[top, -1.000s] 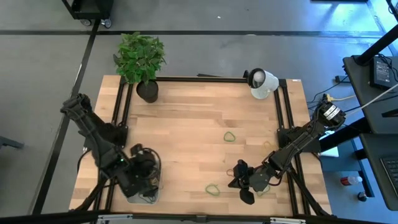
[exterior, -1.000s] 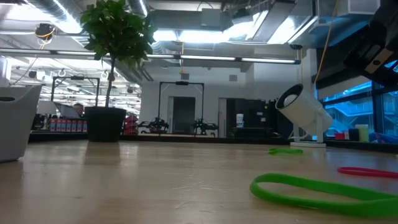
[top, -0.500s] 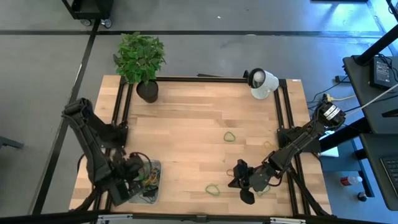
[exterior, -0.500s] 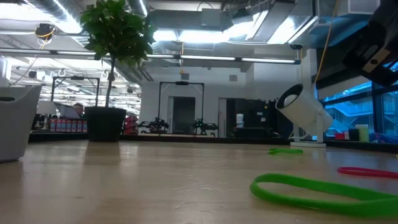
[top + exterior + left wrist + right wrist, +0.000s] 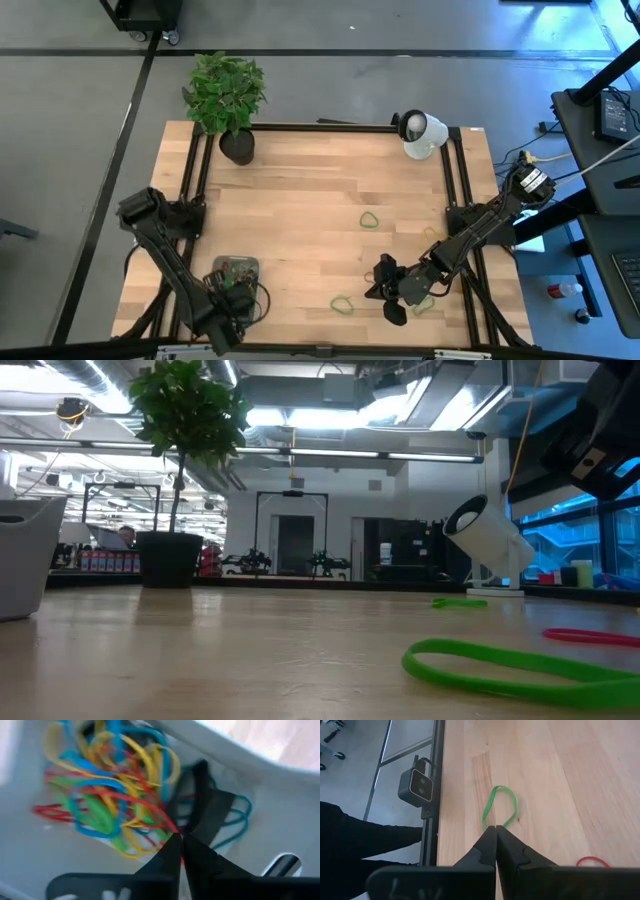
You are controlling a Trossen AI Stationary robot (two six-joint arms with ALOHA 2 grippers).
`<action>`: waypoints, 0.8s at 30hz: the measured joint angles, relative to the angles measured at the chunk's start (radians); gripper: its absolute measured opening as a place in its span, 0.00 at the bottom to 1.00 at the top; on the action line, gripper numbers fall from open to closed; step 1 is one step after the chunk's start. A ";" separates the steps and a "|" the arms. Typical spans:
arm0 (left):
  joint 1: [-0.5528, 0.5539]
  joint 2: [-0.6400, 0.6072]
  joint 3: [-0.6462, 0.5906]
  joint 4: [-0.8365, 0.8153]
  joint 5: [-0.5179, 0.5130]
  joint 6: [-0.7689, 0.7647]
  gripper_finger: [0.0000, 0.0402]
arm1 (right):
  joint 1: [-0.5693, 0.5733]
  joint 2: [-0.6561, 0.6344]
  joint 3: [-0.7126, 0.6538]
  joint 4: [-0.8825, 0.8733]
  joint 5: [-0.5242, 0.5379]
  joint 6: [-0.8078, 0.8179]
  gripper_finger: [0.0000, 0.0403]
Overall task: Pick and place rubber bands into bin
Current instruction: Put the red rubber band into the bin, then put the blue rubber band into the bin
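The bin (image 5: pixel 236 266), a pale grey-white tray at the table's near left, holds a tangle of rubber bands (image 5: pixel 107 795) in red, green, yellow and blue. My left gripper (image 5: pixel 238 296) points down into it, shut, its tips (image 5: pixel 178 839) just beside the pile with a red strand between them. Loose green bands lie on the wood, one near the middle (image 5: pixel 370 219) and one by the near edge (image 5: pixel 343 304). My right gripper (image 5: pixel 384 291) is shut and hangs above the table. Its tips (image 5: pixel 496 828) point at the near green band (image 5: pixel 499 806). My left gripper pinches a red rubber band (image 5: pixel 167 822) between its two fingertips, coming from above and pointing down into the bin. The strand runs from the tips back into the pile on the bin's floor. How much of the band hangs clear, I cannot tell.
A potted plant (image 5: pixel 228 95) stands at the far left corner and a white lamp-like camera (image 5: pixel 422 132) at the far right. A red band (image 5: pixel 593 862) and a green one (image 5: pixel 510 665) lie near my right gripper. Black rails (image 5: pixel 195 160) run along the table's sides.
My left gripper has sunk into the bin, shifting toward the table's near edge, and has tipped until it points straight down. The bin and its bands have stayed in place.
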 joint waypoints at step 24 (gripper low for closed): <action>0.139 -0.260 0.000 -0.023 -0.237 0.156 0.38 | 0.000 0.000 0.000 0.003 -0.002 0.003 0.01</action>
